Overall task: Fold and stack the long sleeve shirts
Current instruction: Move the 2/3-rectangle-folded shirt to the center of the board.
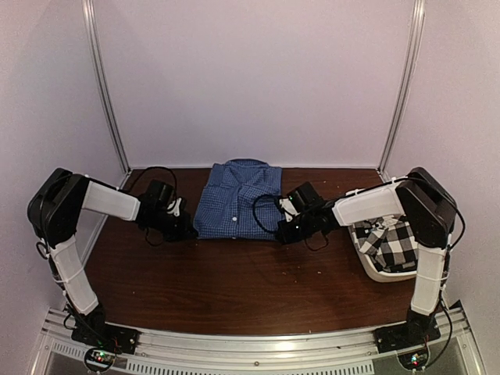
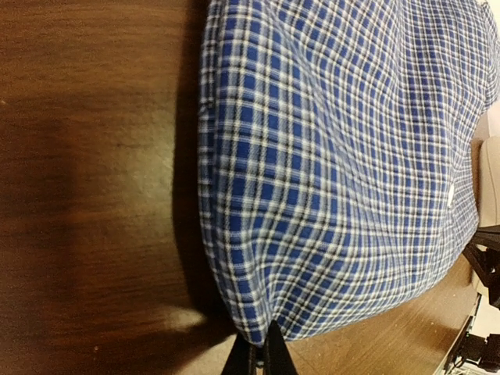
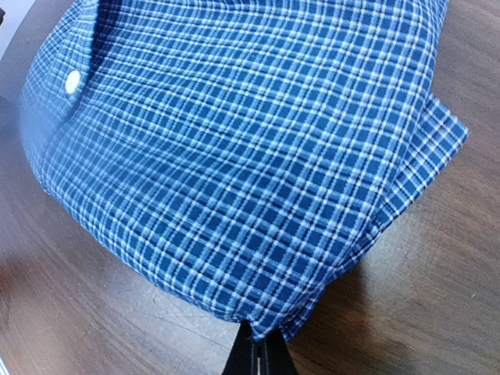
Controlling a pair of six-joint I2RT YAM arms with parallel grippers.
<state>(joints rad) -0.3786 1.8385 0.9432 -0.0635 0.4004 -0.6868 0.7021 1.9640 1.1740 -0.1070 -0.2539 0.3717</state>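
**Top external.** The blue shirt (image 1: 234, 205) lies folded at the back centre of the bench (image 1: 250, 289), collar away from the arms. The left hand (image 1: 186, 226) sits at its near left corner and the right hand (image 1: 285, 228) at its near right corner. The checked shirt (image 1: 394, 241) lies crumpled in the tub (image 1: 383, 273) at the far right, not yet folded.

**Left wrist.** The left hand (image 2: 258, 355) is clenched, and the shirt's corner hem runs into its fingertips. It appears to be pinching only the edge of the cloth. The rest of the fabric rests on the bench.

**Right wrist.** The right hand (image 3: 254, 351) is likewise clenched on the opposite corner hem. The bite looks shallow. A white button (image 3: 74, 81) shows near the placket.

**Assessment.** The step in hand is judged to be a two-handed lift or shift of the folded blue shirt.
- Both hands should rise together and level, since uneven travel would open the fold.
- With so little cloth in either grip, a slow start is advised so the hem does not slip free.
- The bundle should be kept low over the bench and clear of the tub.
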